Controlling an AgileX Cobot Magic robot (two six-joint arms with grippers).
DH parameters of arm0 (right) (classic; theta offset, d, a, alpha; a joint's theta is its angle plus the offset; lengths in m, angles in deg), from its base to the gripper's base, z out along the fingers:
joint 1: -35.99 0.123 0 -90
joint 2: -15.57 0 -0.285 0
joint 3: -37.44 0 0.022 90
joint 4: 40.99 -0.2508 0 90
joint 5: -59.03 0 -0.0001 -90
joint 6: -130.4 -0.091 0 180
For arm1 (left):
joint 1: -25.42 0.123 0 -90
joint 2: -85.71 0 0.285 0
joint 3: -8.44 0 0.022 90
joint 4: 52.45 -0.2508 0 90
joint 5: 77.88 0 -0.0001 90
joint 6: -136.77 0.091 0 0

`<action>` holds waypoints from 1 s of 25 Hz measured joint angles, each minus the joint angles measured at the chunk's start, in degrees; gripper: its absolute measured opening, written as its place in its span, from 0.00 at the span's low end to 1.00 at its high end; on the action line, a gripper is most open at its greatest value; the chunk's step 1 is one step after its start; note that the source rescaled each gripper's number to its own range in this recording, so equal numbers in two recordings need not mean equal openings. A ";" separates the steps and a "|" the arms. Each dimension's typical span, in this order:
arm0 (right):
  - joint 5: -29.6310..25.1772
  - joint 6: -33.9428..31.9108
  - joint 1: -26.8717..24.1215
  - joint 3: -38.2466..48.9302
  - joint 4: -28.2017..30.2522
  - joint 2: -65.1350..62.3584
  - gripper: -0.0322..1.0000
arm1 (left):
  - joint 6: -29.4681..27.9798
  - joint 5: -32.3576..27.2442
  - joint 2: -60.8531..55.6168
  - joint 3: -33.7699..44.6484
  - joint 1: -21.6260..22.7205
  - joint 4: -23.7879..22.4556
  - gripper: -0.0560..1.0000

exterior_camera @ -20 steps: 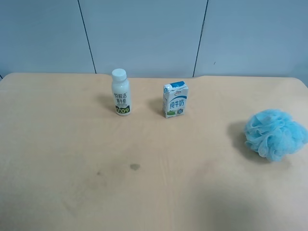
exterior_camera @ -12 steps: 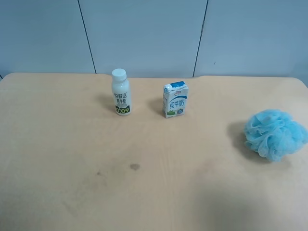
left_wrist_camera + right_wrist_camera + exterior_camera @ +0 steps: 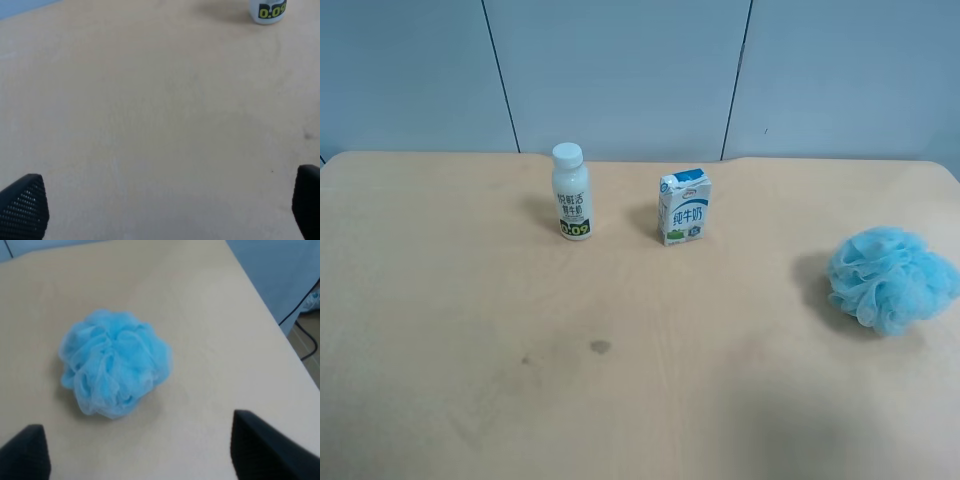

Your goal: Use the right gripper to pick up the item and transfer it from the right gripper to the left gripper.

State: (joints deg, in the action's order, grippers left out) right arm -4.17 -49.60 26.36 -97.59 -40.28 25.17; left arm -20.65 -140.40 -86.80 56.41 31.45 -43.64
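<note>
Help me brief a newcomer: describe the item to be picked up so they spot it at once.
On the table, look away from the bottle and carton at the back, toward the edge at the exterior high view's right. There the pouf lies alone. It is the only soft, ruffled, light blue ball; the other two are upright containers.

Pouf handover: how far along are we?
Done: nothing; the pouf lies free on the table. In hand: the right gripper is open, with the pouf ahead of it, not between the jaws. Left: grasp, lift, pass to the left gripper, open over the table.
</note>
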 joint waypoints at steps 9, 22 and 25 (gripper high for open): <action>0.00 0.00 0.00 0.00 0.00 0.10 0.79 | 0.00 0.00 0.00 0.00 0.00 0.00 1.00; 0.00 0.00 2.94 0.00 0.00 0.31 0.79 | 0.00 0.00 0.00 0.00 0.00 0.00 1.00; 0.00 0.00 2.94 0.00 0.00 2.18 0.79 | 0.00 0.00 0.00 0.00 0.00 0.00 1.00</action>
State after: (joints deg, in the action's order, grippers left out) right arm -4.17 -49.60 29.30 -97.59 -40.28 27.35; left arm -20.65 -140.40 -86.80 56.41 31.45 -43.64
